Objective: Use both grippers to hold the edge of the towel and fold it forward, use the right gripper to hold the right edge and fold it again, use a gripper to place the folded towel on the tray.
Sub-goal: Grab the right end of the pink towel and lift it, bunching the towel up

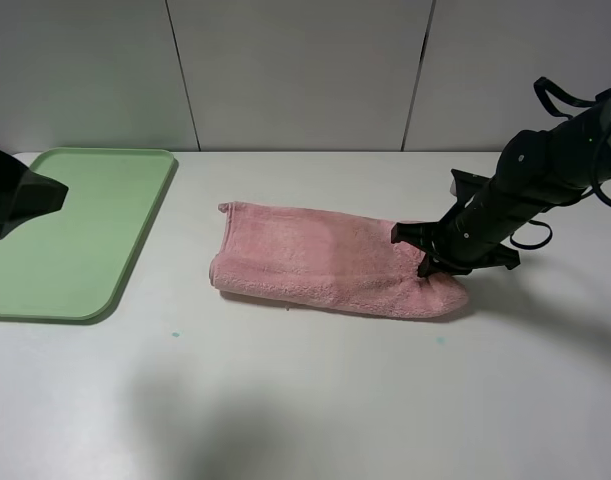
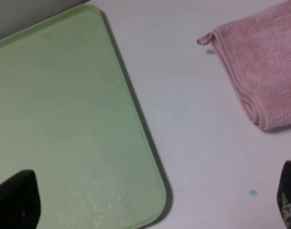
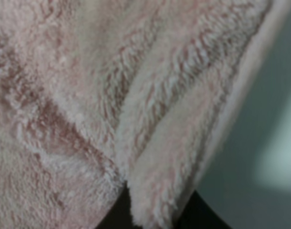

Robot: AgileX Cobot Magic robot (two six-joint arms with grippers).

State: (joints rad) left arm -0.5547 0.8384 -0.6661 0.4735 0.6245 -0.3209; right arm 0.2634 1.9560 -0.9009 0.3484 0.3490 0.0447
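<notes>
The pink towel (image 1: 325, 260) lies folded into a long strip in the middle of the white table. My right gripper (image 1: 427, 262) is down on its right end, shut on the edge. In the right wrist view a fold of towel (image 3: 135, 95) fills the picture, and a ridge of it is pinched between the black fingertips (image 3: 114, 220). The light-green tray (image 1: 75, 240) sits at the far left. My left gripper (image 1: 45, 192) hangs over the tray, open and holding nothing. The left wrist view shows the tray (image 2: 64, 105), the towel's left end (image 2: 264, 71) with its corner loop (image 2: 205, 39), and the left gripper (image 2: 152, 198).
A grey panelled wall (image 1: 305, 70) runs behind the table. Small teal specks (image 1: 174, 334) mark the tabletop near the front. The right arm (image 1: 545, 170) reaches in from the far right.
</notes>
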